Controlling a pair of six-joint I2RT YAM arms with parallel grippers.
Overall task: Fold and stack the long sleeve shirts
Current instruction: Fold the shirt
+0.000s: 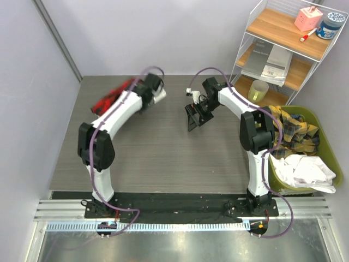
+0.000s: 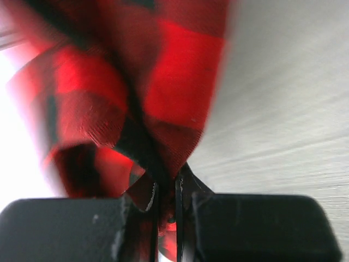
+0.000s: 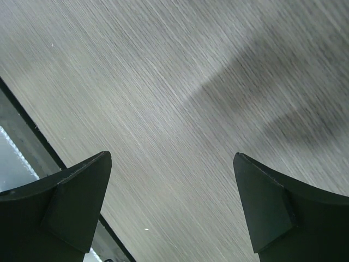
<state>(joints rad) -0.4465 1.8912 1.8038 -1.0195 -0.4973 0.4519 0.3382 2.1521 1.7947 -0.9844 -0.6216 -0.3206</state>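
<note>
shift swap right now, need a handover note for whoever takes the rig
Left pincer: shut on the red check shirt, bunched at the table's far left.
Right pincer: open, empty, over bare table.
Basket at right: a yellow plaid shirt and white cloth piled in it.
Done: nothing folded or stacked in view.
Left: spread and fold this shirt, then likely the basket's, and stack.

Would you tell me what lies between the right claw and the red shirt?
In the top view, the left arm's wrist and bare table separate the right claw from the shirt, which the left claw pinches.
</note>
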